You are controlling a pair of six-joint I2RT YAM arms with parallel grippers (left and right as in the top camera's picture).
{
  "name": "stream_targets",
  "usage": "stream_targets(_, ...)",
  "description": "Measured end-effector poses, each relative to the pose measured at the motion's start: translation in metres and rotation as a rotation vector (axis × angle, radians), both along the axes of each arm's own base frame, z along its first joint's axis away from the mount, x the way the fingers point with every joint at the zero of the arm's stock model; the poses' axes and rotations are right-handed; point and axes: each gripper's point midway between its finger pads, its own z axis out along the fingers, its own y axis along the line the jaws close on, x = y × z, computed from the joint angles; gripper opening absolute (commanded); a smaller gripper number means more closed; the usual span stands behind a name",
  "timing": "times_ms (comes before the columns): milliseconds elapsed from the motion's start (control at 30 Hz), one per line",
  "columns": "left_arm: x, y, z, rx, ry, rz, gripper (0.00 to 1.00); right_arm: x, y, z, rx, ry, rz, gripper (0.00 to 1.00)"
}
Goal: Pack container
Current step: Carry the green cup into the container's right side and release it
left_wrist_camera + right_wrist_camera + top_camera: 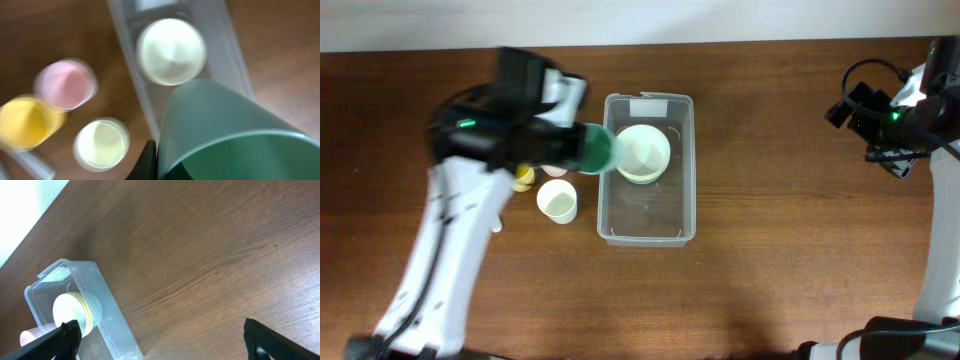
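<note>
Overhead, we note the left gripper (568, 142) clamped on a green cup (600, 150) at the left rim of the container (686, 200), which sits mid-table with a pale bowl (643, 152) inside; at the left wrist, we see a pink cup (66, 84) and a yellow cup (22, 122) beside it; at the right wrist, the right gripper (161, 325) stands wide open, well apart from the container.

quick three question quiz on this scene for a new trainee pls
1. True or false: the left gripper grips a green cup over one long wall of the container.
2. How many items rest on the container's floor? A) none B) one C) three
3. Is the right gripper open or shut?
Key: 1 true; 2 B, the pale bowl; 3 open.
</note>
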Motion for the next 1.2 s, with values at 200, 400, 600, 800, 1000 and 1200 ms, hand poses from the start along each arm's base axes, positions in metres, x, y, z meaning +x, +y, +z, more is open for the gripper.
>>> stream_targets(200, 0.005, -0.057, -0.067, 0.052, 0.127, -0.125, 0.01, 0.000, 0.000, 0.000, 0.001, 0.000, -0.001, 0.99)
stream_targets(400, -0.003, -0.087, -0.137, 0.126, 0.274, -0.196, 0.01, 0.000, 0.000, 0.000, 0.000, 0.000, 0.000, 0.99)
stream_targets(600, -0.009, -0.102, -0.174, 0.160, 0.334, -0.232, 0.01, 0.000, 0.000, 0.000, 0.000, 0.000, 0.000, 0.99)
stream_targets(800, -0.002, -0.106, -0.182, 0.154, 0.321, -0.231, 0.06, 0.000, 0.000, 0.000, 0.000, 0.000, 0.000, 0.99)
stream_targets(1000, 0.004, -0.106, -0.181, 0.164, 0.289, -0.240, 0.57, 0.000, 0.000, 0.000, 0.000, 0.000, -0.001, 0.99)
stream_targets(1200, 0.000, -0.101, -0.176, 0.188, 0.314, -0.236, 0.65, 0.000, 0.000, 0.000, 0.000, 0.000, -0.001, 0.99)
